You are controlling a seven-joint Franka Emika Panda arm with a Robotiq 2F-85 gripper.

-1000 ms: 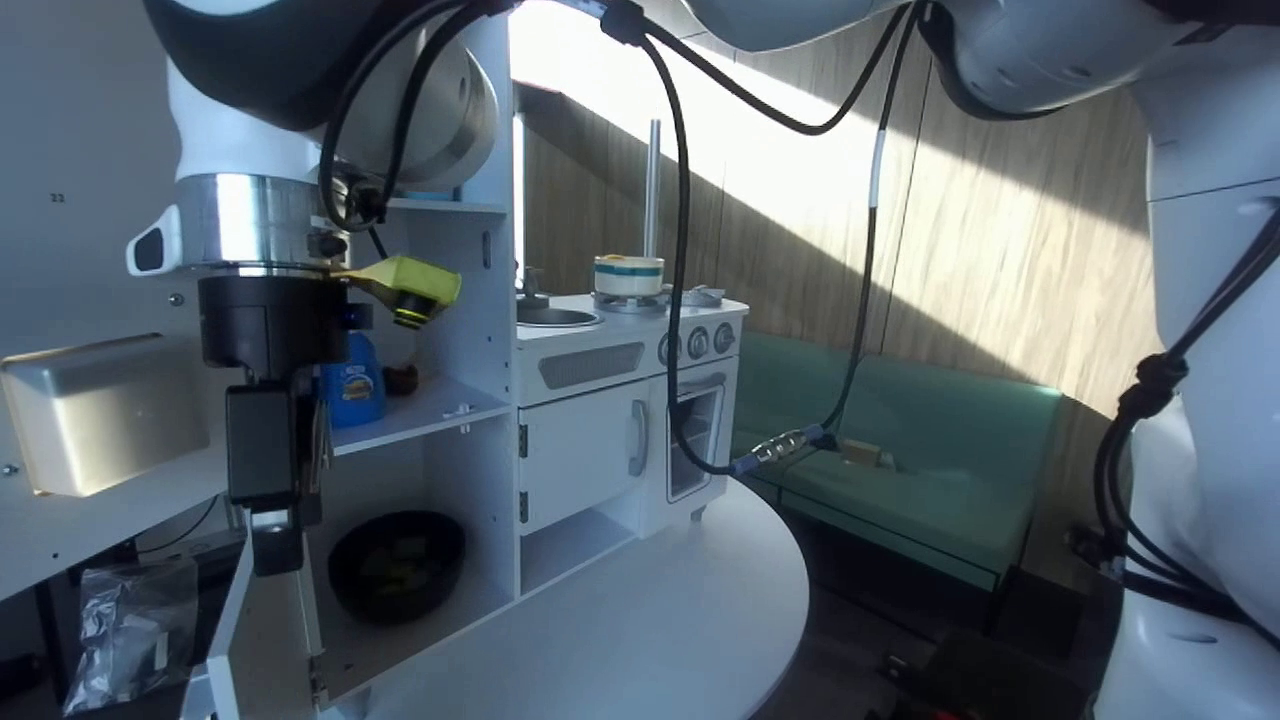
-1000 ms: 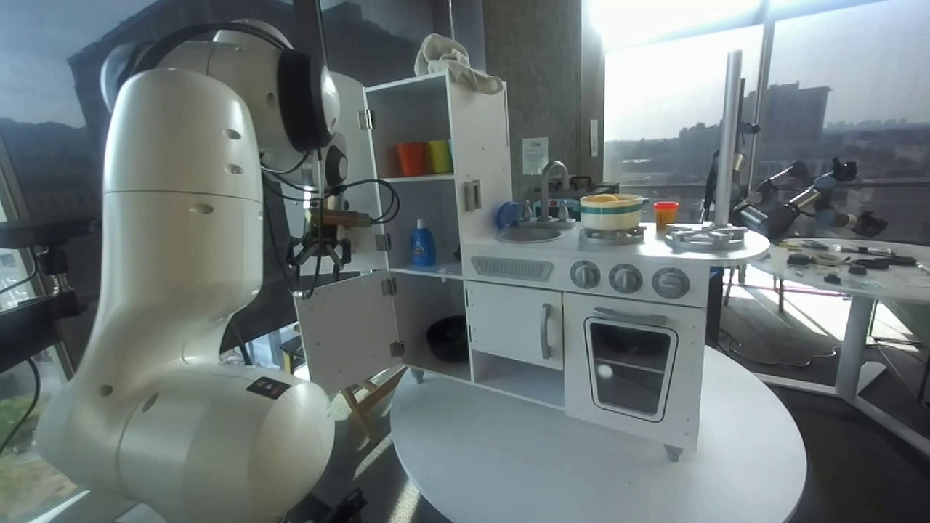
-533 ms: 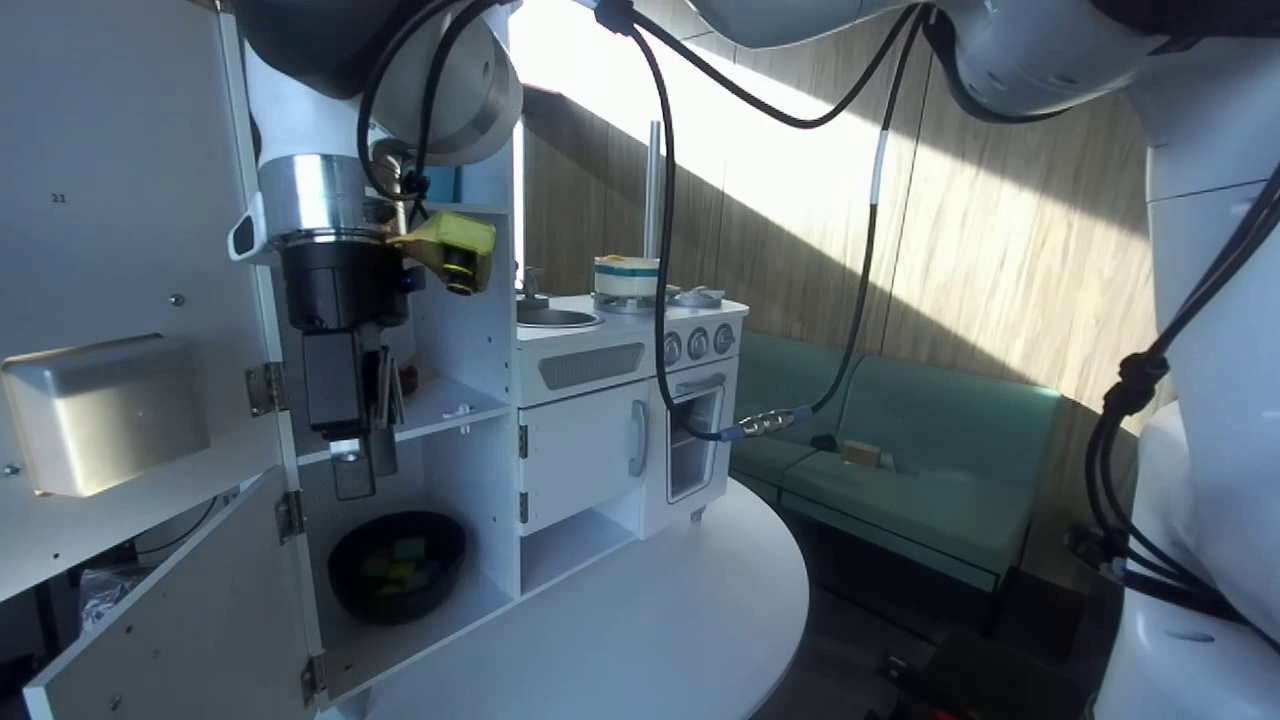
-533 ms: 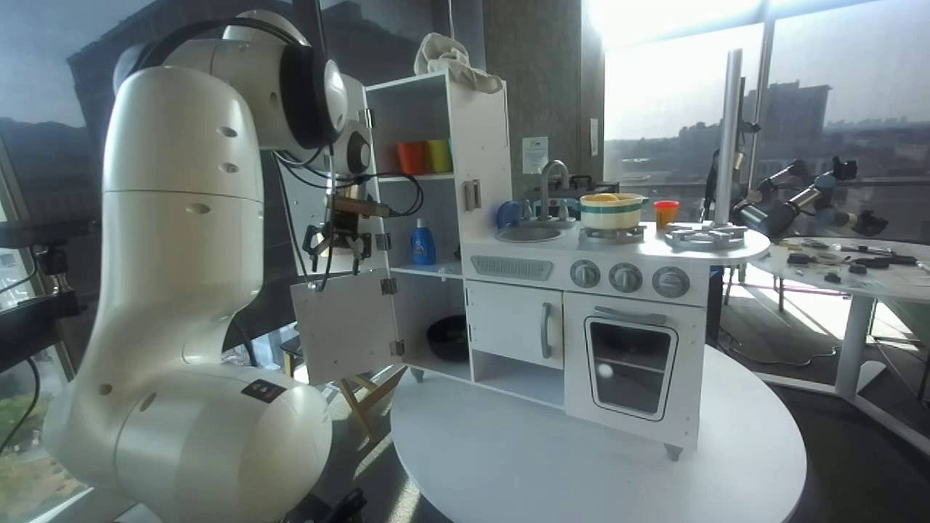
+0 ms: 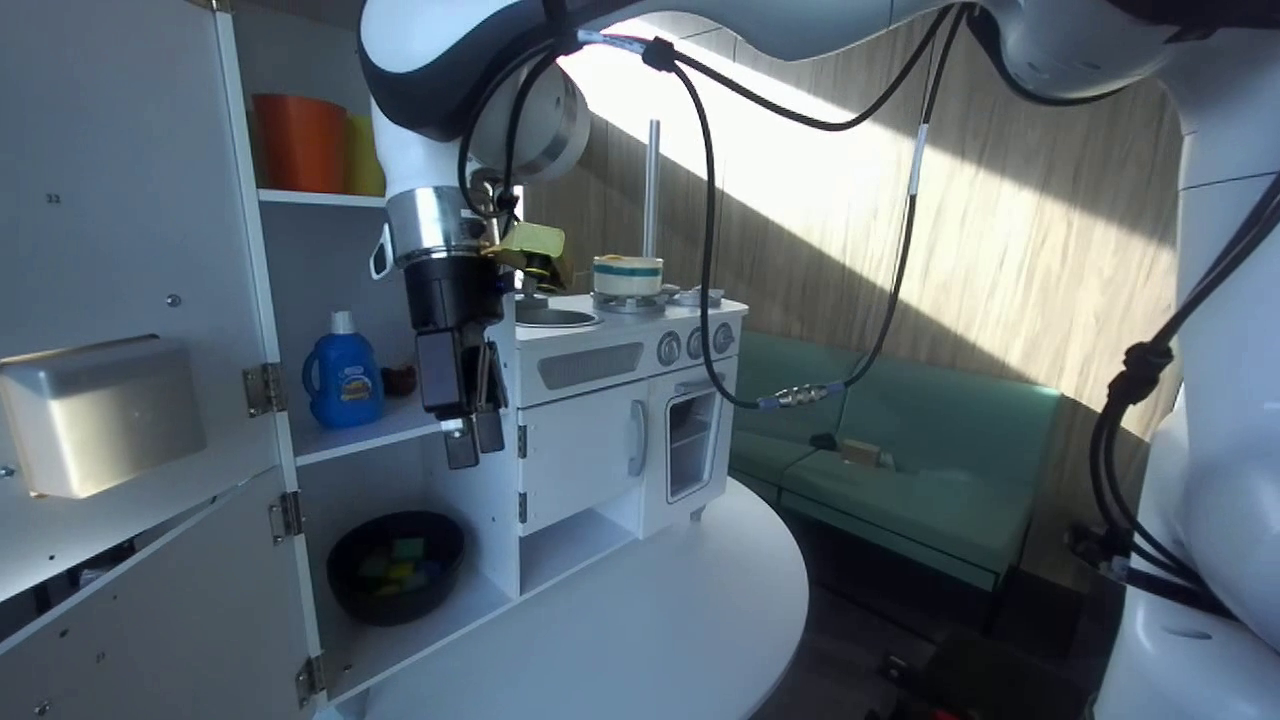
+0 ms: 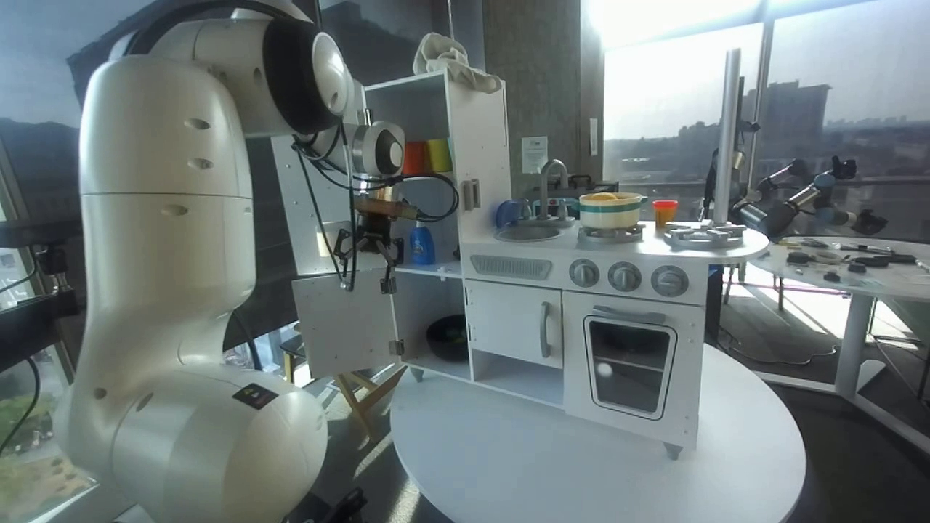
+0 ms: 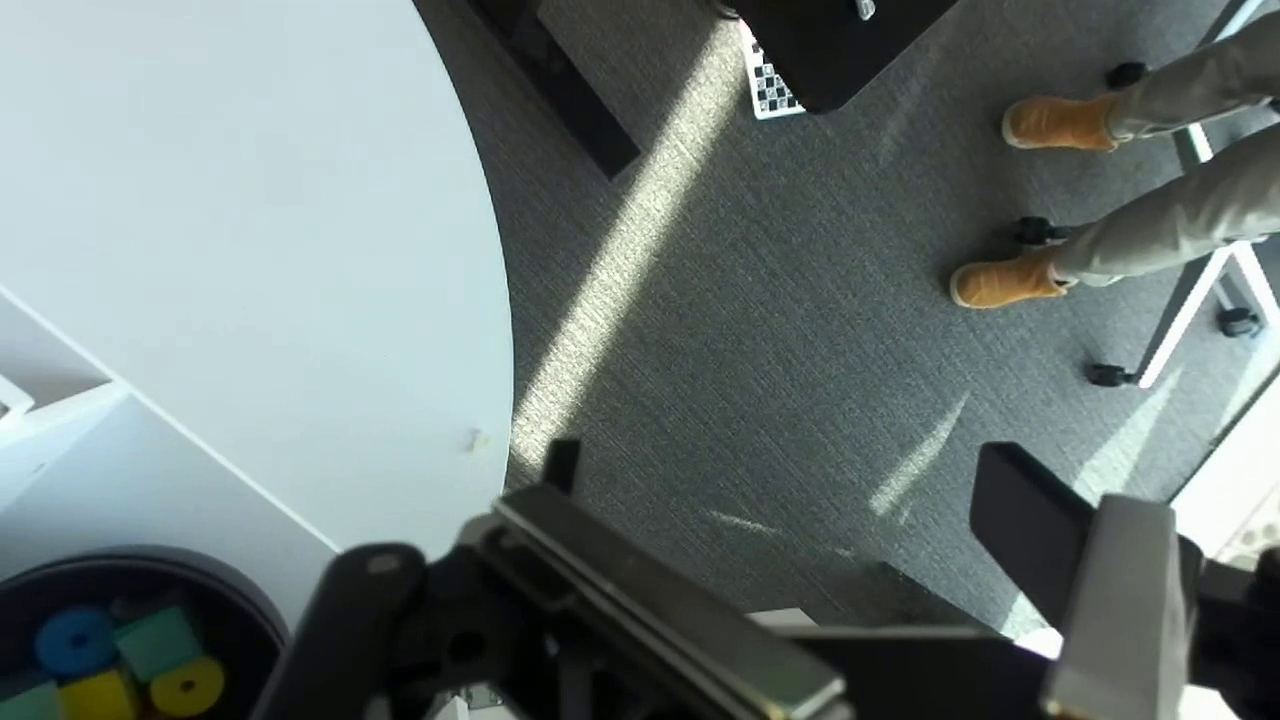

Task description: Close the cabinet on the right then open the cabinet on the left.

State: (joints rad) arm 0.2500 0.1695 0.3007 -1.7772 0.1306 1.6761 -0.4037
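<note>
The right cabinet door is white with a grey handle and stands shut under the sink, in both exterior views. The tall left cabinet's lower door stands wide open on its hinges; it also shows at the lower left in an exterior view. The upper door of that cabinet is open too. My gripper is open with nothing between its fingers. It points down in front of the tall cabinet, about middle-shelf height, and apart from the doors as far as visible.
A blue bottle stands on the middle shelf. A black bowl with coloured pieces is in the lower compartment. An orange cup is on the upper shelf. The oven door is shut. The kitchen stands on a round white table.
My gripper has moved from beside the lower left door towards the sink side, in front of the tall cabinet. The lower left door has swung open wider.
</note>
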